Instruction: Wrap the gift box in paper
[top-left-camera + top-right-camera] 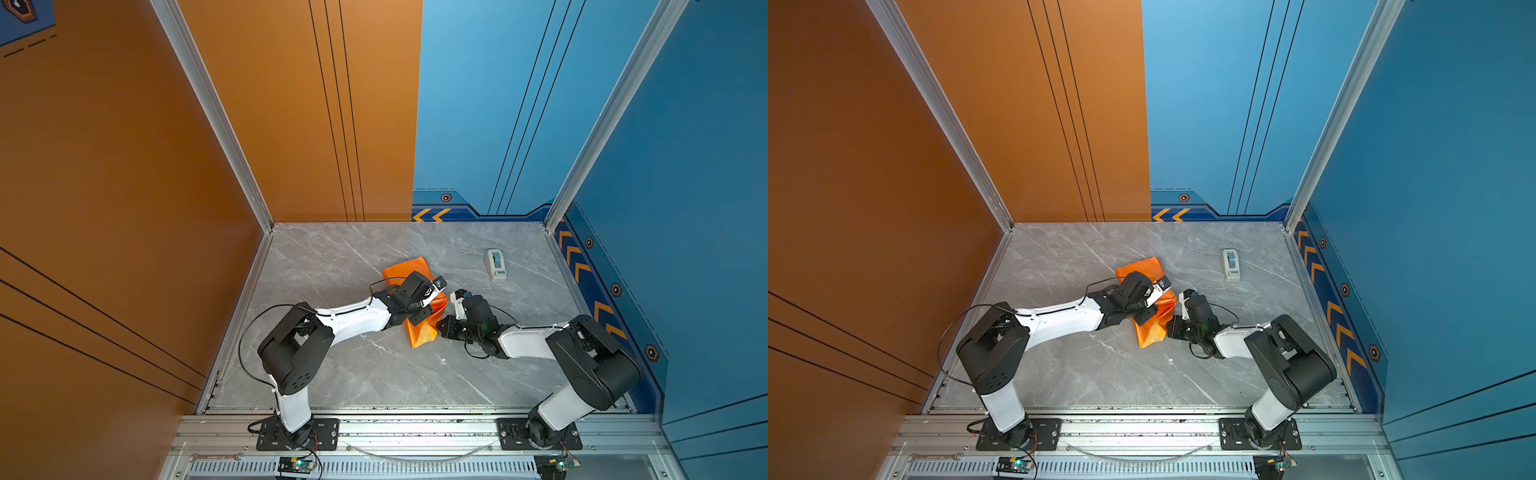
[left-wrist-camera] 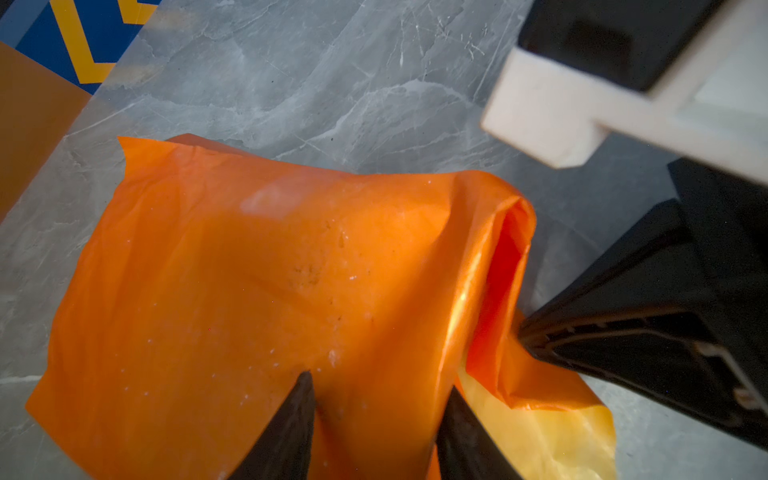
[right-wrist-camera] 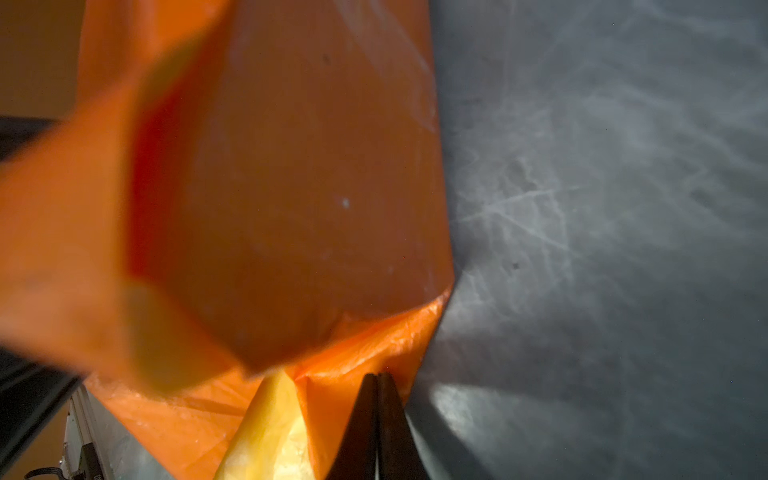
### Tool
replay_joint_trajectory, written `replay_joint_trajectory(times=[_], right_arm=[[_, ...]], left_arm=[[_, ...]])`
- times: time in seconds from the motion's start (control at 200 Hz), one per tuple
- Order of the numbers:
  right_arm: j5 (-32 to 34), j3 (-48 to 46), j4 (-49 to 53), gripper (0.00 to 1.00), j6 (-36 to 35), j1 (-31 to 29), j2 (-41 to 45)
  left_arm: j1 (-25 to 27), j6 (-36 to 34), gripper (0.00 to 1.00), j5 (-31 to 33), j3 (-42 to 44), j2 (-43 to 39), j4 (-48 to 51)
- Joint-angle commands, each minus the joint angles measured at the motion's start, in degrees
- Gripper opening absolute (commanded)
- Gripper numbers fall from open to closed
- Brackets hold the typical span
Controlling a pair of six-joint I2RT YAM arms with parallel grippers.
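The gift box is hidden under the paper [image 1: 405, 270], which is folded over it into an orange parcel at the middle of the table. The parcel also shows in the left wrist view [image 2: 249, 270] and the right wrist view [image 3: 291, 166]. At one end an open flap shows the pale yellow face [image 2: 540, 440]. My left gripper [image 2: 380, 382] stands over the parcel [image 1: 409, 320], jaws apart, gripping it between the fingertips. My right gripper [image 3: 378, 376] is shut, and its tip [image 2: 521, 332] pokes against the folded flap at the parcel's right end [image 1: 440, 325].
A white-grey tape dispenser [image 1: 494, 265] lies on the marble table at the back right, apart from both arms. Orange and blue walls close in three sides. A wrench [image 1: 216, 457] lies on the front rail by the arm bases.
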State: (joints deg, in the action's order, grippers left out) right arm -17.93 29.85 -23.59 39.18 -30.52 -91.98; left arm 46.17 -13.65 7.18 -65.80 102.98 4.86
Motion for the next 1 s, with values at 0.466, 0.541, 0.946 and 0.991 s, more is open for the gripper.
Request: replay_joint_trajectory(times=[0.466, 0.541, 0.946, 0.991], right_arm=[[-0.5, -0.1, -1.0, 0.08, -0.2, -1.9, -0.2], [-0.9, 0.0, -1.2, 0.08, -0.2, -2.0, -1.0], [0.6, -1.4, 2.4, 0.24, -0.1, -0.2, 7.0], [0.1, -2.1, 2.7, 0.23, 0.6, 1.5, 8.8]], left_arm=[[-0.2, 1.3, 0.46, -2.4, 1.9, 0.3, 3.2], [-0.3, 1.3, 0.46, -2.4, 1.8, 0.3, 3.2], [-0.2, 1.6, 0.46, -2.6, 1.9, 0.3, 3.1], [-0.4, 1.8, 0.46, -2.8, 1.8, 0.3, 2.9]])
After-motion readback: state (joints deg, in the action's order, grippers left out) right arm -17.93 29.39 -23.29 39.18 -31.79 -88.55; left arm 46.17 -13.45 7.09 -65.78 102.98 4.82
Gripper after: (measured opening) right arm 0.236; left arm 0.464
